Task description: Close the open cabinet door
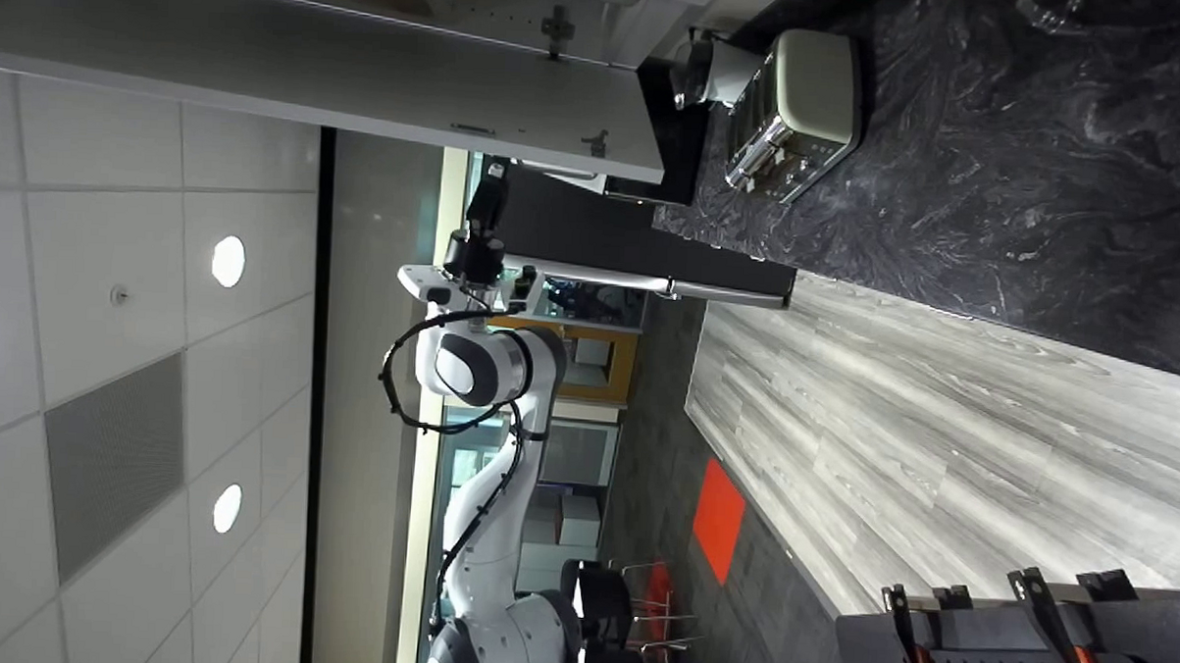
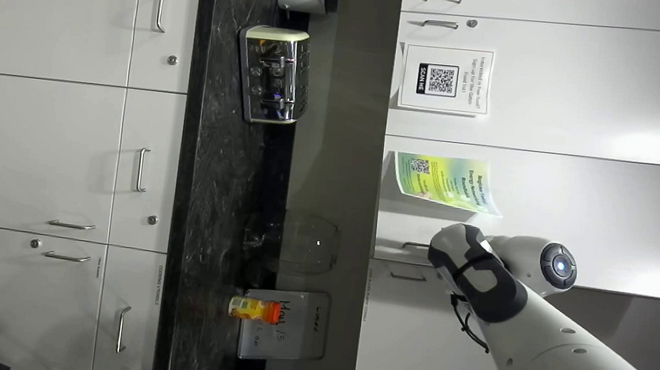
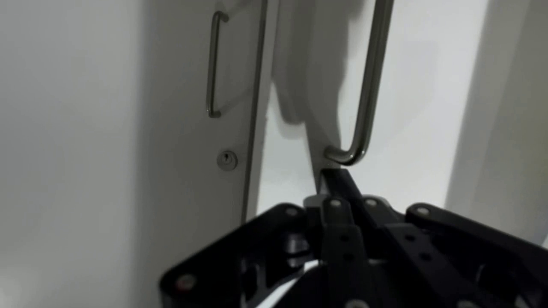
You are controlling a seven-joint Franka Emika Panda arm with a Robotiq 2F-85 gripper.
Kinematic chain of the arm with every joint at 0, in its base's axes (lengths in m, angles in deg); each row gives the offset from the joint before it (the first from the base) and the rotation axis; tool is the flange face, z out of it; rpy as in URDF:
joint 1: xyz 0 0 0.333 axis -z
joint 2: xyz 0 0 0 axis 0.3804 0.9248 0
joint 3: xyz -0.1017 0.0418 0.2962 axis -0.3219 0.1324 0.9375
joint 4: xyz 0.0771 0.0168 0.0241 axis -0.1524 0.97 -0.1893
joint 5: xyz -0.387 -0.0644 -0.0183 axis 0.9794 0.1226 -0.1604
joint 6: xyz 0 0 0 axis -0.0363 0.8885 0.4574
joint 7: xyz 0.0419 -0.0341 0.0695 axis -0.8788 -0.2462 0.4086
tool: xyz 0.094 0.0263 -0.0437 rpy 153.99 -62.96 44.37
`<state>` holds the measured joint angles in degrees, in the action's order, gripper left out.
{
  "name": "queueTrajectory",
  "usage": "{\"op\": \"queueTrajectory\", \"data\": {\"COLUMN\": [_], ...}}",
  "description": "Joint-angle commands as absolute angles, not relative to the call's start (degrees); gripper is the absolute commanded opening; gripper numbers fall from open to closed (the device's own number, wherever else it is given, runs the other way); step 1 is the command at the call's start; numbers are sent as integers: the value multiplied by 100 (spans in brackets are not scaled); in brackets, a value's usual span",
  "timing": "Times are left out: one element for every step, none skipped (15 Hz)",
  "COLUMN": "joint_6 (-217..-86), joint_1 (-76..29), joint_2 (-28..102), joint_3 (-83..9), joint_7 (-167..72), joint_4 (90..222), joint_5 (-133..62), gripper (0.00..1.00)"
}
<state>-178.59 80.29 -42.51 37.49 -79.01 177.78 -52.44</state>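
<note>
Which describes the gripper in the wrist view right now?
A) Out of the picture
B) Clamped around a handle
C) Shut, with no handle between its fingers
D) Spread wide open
C: the gripper has its fingers together, and the long handle lies outside the grip, its lower bend showing whole.
</note>
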Motion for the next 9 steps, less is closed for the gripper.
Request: {"op": "queueTrajectory", "data": {"joint_6": [-17713,-17725,-17750,-17763,-17797,-17820,-17847,-17852,-17858], "joint_1": [8276,8371,8440,8508,8583,8650,8704,8767,8819], "joint_2": [-4154,-4175,-4178,-4186,-4190,-4187,-4185,-4207,-4206], "joint_3": [3638,3631,3630,3629,3639,3655,3668,3676,3689], "joint_7": [-8040,-8067,-8075,-8086,-8099,-8097,-8106,-8121,-8129], "joint_4": [17692,17673,17666,17648,17630,17601,17586,17562,17537], "joint_5": [-5139,-5139,-5141,-5142,-5148,-5144,-5152,-5153,-5158], "gripper": [0,0,0,0,0,0,0,0,0]}}
